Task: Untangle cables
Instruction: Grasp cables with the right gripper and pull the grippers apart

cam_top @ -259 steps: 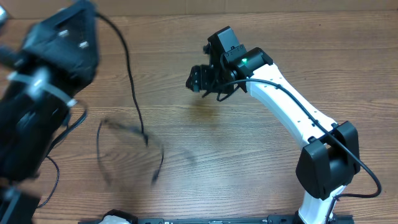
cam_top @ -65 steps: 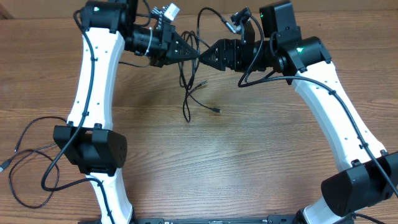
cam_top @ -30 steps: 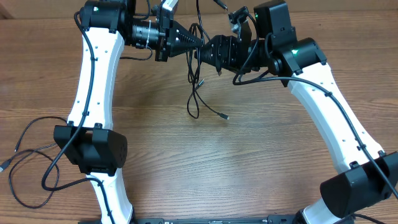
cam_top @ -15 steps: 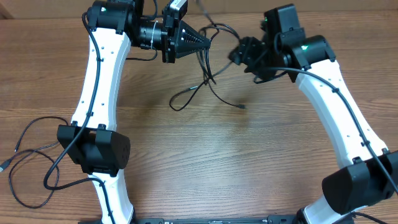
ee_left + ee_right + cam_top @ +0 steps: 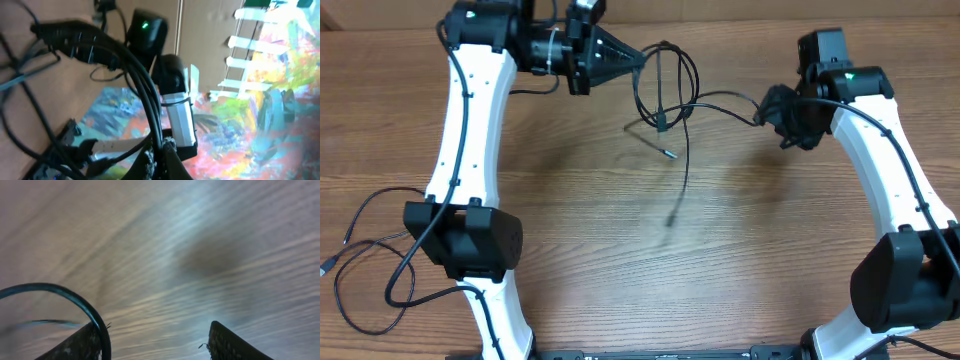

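A: Overhead view is bright and even, lit from above. The worktop (image 5: 720,280) grain reads crisp.
B: Shadows?
A: Faint, soft-edged smudges on the wood under the cables (image 5: 660,100). The lowest hanging strand is smeared by motion.
B: Left wrist view?
A: Cords close to the lens are soft and dark. The background is oversaturated, and the right side is washed bright.
B: Right wrist view?
A: The wood is streaked with motion blur. There is pale bluish glare across the upper middle, with one dark shadow patch beneath. The right hand (image 5: 155,345) is underexposed at the bottom edge.
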You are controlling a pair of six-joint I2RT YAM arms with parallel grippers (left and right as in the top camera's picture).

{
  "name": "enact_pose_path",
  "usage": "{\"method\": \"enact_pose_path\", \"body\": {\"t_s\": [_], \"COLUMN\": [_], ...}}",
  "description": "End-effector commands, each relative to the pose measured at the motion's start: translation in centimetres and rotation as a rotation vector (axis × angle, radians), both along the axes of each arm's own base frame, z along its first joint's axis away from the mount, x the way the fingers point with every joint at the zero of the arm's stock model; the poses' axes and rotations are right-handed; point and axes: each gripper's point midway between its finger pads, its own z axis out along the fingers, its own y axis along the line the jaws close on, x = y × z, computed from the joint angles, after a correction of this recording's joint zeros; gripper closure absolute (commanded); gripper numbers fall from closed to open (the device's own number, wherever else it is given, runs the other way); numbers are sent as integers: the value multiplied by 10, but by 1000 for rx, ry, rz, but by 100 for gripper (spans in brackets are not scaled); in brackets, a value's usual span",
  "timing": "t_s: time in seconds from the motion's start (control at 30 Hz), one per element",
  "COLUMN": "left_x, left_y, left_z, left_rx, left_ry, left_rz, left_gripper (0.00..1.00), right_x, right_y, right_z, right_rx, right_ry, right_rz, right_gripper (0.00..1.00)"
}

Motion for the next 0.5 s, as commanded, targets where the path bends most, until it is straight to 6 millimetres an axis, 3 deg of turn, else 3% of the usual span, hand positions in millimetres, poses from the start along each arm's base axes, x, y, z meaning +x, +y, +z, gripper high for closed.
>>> {"method": "enact_pose_path", "body": {"t_s": [0.0,0.2,0.47], "left_x": [-3,6,4], "left_y": [16,41,116], "left_z": [28,27,38], "left_rx": [-23,263,786], "left_ry": [-148,-317,-488], "left_rz": [33,222,605], "left_gripper": [96,96,96], "right_x": [-10,-21,-39], "right_y": [-16,-27,-70], "right_z": [-21,-30,-34], "right_rx": [-40,-64,-141], "right_ry": [46,94,166], "right_rz": [9,-9,-55], "right_gripper": [35,35,35]}}
